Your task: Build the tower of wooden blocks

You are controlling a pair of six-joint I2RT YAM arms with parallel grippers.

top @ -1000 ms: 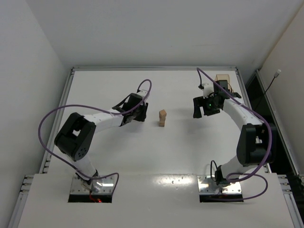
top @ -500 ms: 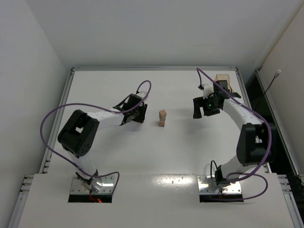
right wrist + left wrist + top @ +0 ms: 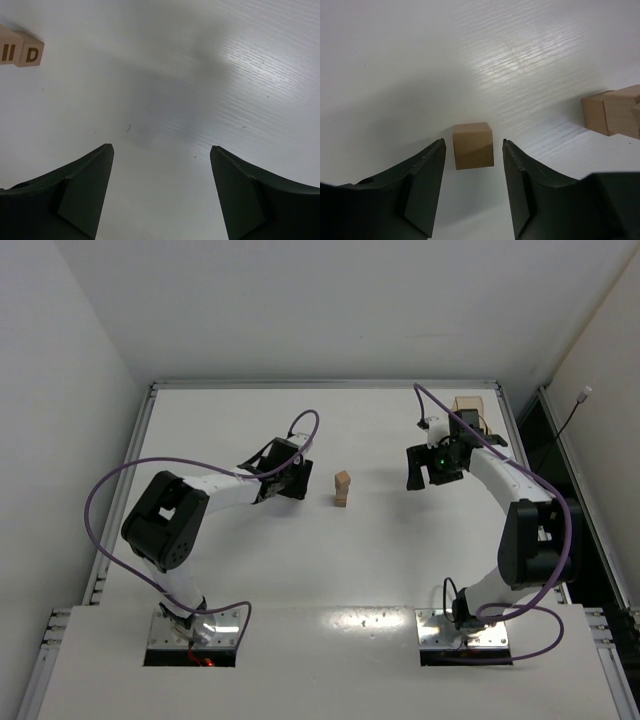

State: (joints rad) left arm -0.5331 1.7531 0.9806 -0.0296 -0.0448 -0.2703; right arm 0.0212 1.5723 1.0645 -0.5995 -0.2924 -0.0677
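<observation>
Your left gripper (image 3: pixel 473 144) sits low over the tabletop (image 3: pixel 390 550), left of centre. Its fingers (image 3: pixel 427 185) stand a little way apart, one on either side of a single wood block (image 3: pixel 473 146). A thin strip of tabletop shows on each side of the cube, so neither finger touches it and nothing is gripped. The block rests flat on the tabletop.

The tower (image 3: pixel 342 488) stands near the middle of the tabletop, just right of your left gripper and well apart from your right gripper (image 3: pixel 161 148). From above it reads as a narrow upright column of tan cubes; the count is hard to tell at this size. In the left wrist view its blocks show at the right edge, near the loose cube but not touching it.

On the right gripper, the fingers (image 3: pixel 85 190) are spread wide with only bare tabletop between them, and they hold nothing. Two marked blocks (image 3: pixel 21 52) with dark characters on their faces show in the upper-left corner of the right wrist view.

A tan tray (image 3: pixel 468 406) sits at the far right corner, partly hidden behind the right arm.
</observation>
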